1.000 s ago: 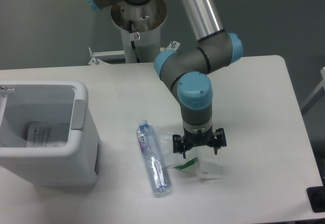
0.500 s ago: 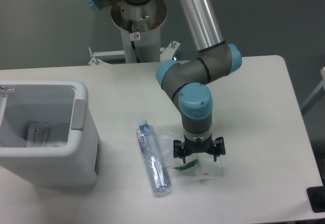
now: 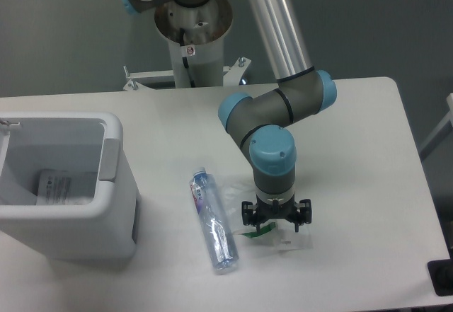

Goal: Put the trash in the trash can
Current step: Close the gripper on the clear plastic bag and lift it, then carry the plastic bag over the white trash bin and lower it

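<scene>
Right now the black two-finger gripper (image 3: 275,221), jaws apart, sits low-centre over a thin clear plastic bag (image 3: 282,237) with a green strip.

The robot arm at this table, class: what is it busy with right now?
The arm has its gripper down over the clear plastic bag with the green strip, right at the table. The jaws have not closed on it yet. The plastic bottle lies untouched just beside it. The white trash can stands at the table's other end with something already inside.
</scene>
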You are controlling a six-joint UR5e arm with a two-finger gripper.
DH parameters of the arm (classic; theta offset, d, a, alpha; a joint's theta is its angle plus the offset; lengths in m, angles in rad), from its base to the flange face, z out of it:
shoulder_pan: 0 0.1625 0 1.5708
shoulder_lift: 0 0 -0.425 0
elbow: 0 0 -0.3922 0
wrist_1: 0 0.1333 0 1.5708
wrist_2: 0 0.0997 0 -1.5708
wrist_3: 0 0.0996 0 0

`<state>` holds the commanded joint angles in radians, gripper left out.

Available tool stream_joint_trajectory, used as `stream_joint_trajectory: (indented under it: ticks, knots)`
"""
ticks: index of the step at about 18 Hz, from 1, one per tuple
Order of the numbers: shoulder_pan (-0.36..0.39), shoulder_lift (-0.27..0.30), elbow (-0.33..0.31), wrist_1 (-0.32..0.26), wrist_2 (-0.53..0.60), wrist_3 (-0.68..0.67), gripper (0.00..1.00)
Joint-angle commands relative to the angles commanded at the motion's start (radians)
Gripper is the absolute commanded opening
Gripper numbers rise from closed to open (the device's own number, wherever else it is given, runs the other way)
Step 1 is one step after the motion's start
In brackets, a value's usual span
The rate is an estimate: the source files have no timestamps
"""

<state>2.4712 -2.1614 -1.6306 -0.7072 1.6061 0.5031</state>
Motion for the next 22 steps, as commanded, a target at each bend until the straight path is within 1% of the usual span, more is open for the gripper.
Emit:
stream_joint_trajectory:
  ticks: [1, 2, 3, 7, 9, 11, 12, 14, 16, 18, 20, 22]
  knots:
    - [0.0, 0.0, 0.002, 0.0, 0.0, 0.0, 0.21]
    - [0.0, 0.003, 0.002, -0.002, 0.0, 0.0, 0.06]
    - [0.0, 0.006, 0.002, -0.002, 0.0, -0.002, 0.0]
    - [0.005, 0.02, 0.005, -0.003, -0.003, 0.002, 0.0]
    - [0.011, 0.046, 0.014, -0.003, -0.026, 0.002, 0.0]
    - [0.024, 0.078, 0.029, -0.005, -0.075, 0.002, 0.0]
    - [0.043, 0.11, 0.032, -0.005, -0.11, 0.0, 0.0]
    - [0.072, 0.168, 0.032, -0.006, -0.217, -0.008, 0.0]
    - [0.103, 0.245, 0.034, -0.006, -0.314, -0.026, 0.0]
    - [0.117, 0.314, 0.049, -0.008, -0.408, -0.128, 0.0]
    - [0.118, 0.363, 0.07, -0.008, -0.452, -0.205, 0.0]
    - [0.109, 0.411, 0.078, -0.006, -0.459, -0.213, 0.0]
